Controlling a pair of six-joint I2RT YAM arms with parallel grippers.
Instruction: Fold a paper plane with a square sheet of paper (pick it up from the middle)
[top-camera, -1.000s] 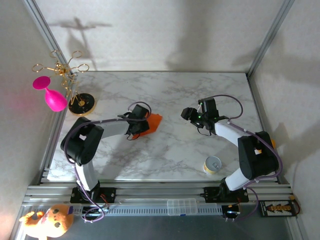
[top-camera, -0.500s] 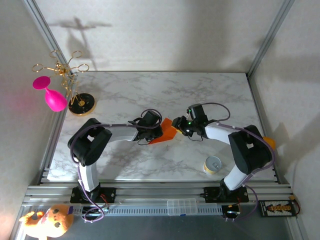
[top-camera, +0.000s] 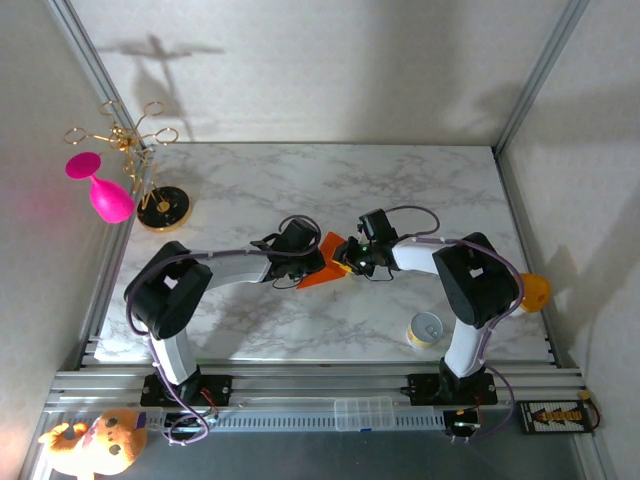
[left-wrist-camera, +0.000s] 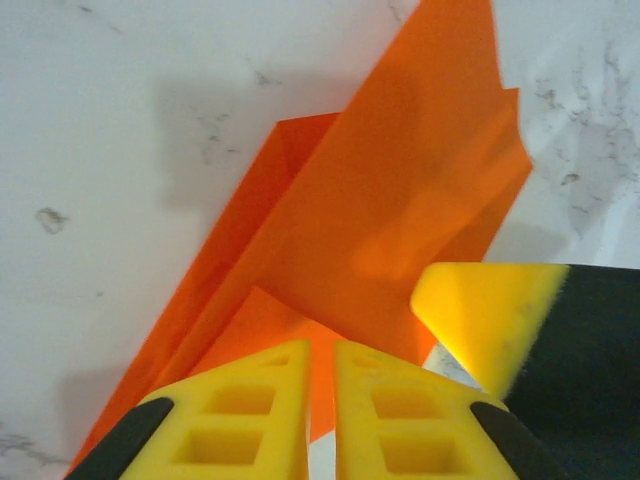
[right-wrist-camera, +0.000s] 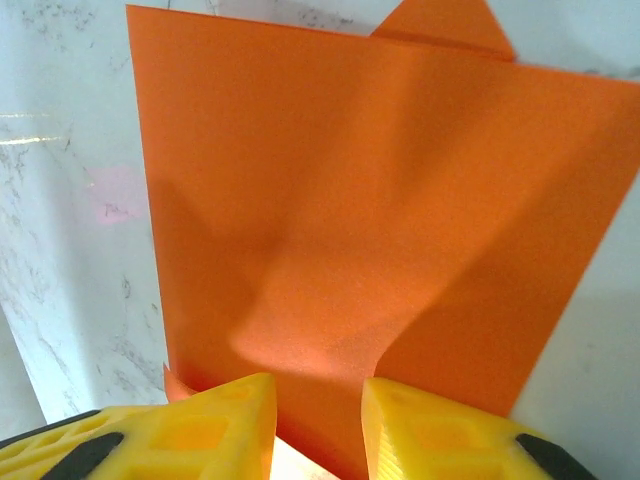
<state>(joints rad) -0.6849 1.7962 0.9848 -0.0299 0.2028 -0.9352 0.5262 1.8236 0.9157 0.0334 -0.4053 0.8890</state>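
Left wrist: creased, layered orange paper (left-wrist-camera: 400, 200)

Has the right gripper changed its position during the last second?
Yes. In the top view the right gripper has moved left and slightly toward the arm bases. It is now further left of the yellow can, at the orange paper.

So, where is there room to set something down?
Bare: the far strip of table, from the gold stand to the right edge, and the near middle, left of the yellow can. Crowded: the centre, where the left arm and right arm meet at the orange paper.
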